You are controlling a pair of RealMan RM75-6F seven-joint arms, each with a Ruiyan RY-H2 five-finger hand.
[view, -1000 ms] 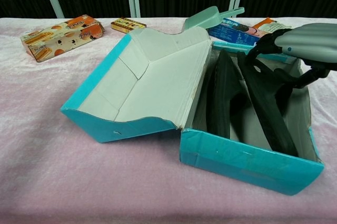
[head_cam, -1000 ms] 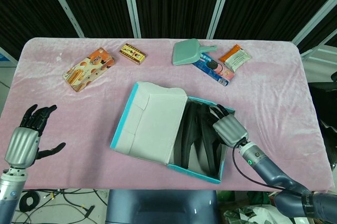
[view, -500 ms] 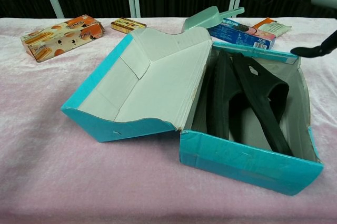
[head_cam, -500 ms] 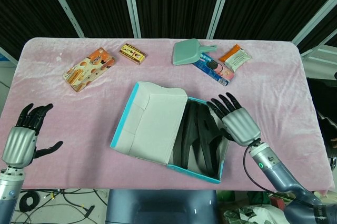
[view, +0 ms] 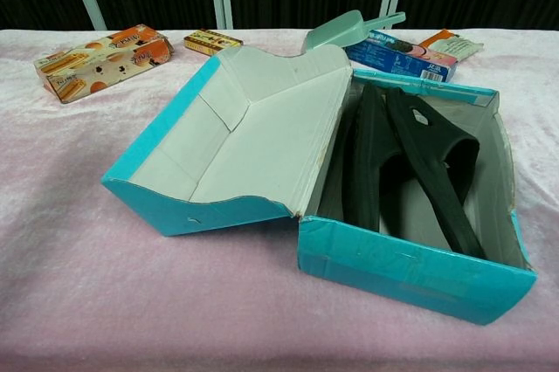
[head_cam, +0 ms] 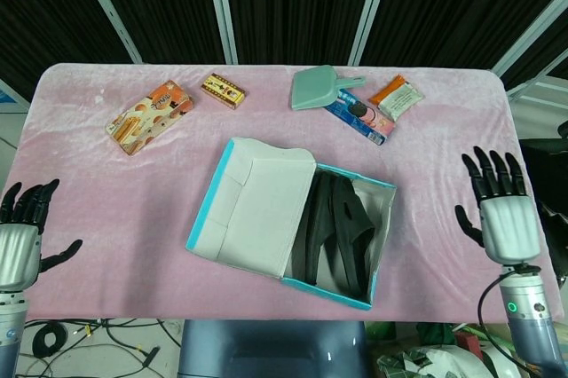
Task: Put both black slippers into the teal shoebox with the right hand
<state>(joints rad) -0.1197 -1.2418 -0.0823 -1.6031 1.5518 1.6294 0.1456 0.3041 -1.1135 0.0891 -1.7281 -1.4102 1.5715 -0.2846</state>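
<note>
A: What does the right robot hand (head_cam: 504, 218) look like, down at four o'clock?

B: A ribbed silver-grey back with black fingers and a black thumb. Below it sits a grey-blue wrist with a small green-ringed light, and a thin black cable loops beside it.

A: And the left robot hand (head_cam: 19, 245), at eight o'clock?

B: The same build: silver-grey ribbed shell, black fingers and thumb, a grey cuff beneath at the frame's edge.

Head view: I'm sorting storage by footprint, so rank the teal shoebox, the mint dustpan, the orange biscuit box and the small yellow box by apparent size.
1. teal shoebox, lid open
2. orange biscuit box
3. mint dustpan, looking close to the biscuit box, so that order is unsure
4. small yellow box
</note>
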